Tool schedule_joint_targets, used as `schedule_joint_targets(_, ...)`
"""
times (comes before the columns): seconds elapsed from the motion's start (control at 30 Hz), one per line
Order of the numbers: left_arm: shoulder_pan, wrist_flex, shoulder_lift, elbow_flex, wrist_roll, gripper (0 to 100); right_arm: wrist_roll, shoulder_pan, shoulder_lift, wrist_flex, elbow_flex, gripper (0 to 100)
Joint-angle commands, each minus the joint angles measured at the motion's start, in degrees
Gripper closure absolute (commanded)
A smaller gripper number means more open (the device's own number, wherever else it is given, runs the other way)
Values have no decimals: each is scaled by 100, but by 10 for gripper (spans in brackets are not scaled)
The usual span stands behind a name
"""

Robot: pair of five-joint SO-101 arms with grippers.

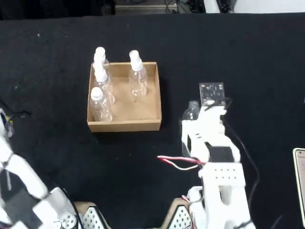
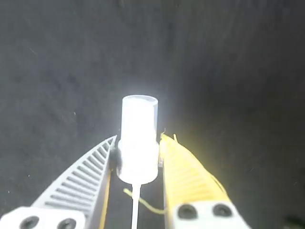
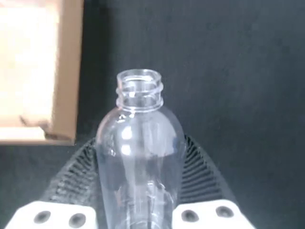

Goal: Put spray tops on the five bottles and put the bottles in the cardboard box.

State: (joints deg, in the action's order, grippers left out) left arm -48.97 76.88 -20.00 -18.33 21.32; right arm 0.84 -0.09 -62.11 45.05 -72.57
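Left arm (image 1: 24, 186): white segments at the near left corner of the high view, closest to the camera.

Left gripper (image 2: 138, 140): one white ribbed finger and one yellow ribbed finger, closed on a spray top (image 2: 139, 119). The white top is pinched at its collar. Its cap points away from the wrist and its thin dip tube runs back between the fingers, with black table cloth behind.

Cardboard box (image 1: 124, 125): open-topped and tan, left of centre on the table (image 1: 248, 57).

Capped bottles, four, clear, each with a white spray top, upright inside the box:
- one (image 1: 99, 57) at the far left corner
- one (image 1: 103, 81) midway along the left wall
- one (image 1: 99, 104) towards the near left corner
- one (image 1: 137, 74) at the far side, right of centre

Open bottle (image 3: 140, 143): clear, threaded neck bare, upright, gripped at the body. It sits to the right of the box (image 3: 66, 71) and apart from it. In the high view the same bottle (image 1: 190, 110) shows just past the arm's front end.

Right gripper (image 3: 139, 145): dark ribbed fingers clamped on either side of the open bottle.

Right arm (image 1: 219, 162): white, reaching up from the near edge right of centre, with red and white wires (image 1: 176, 163) looping out on its left.
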Motion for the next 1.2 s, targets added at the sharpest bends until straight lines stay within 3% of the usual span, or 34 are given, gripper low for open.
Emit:
schedule_joint_targets(0.0, 602, 26, -1530, 760, -1240, 967, 18, -114, -1095, 18, 365, 988)
schedule_joint_targets(0.13, 1481, 26, -2374, 1534, -1996, 966, -18, -404, -2000, 0, 400, 988)
schedule_joint_targets(0.3, 3292, -352, -2655, 2484, -2374, 965, -26, -1363, -2747, -62, 312, 988)
schedule_joint_targets(0.57, 5314, -1829, -2708, 2721, -3297, 968, -26, -2207, -3020, -422, 286, 988)
schedule_joint_targets(0.73, 6484, -2813, -2629, 2519, -3385, 964, -26, -2400, -3046, -457, 40, 988)
schedule_joint_targets(0.97, 7635, -4448, -2629, 1068, -3376, 967, -26, -2409, -3046, -976, -242, 988)
schedule_joint_targets(1.17, 8022, -5486, -2558, 505, -3376, 969, -26, -2418, -3046, -1125, -382, 988)
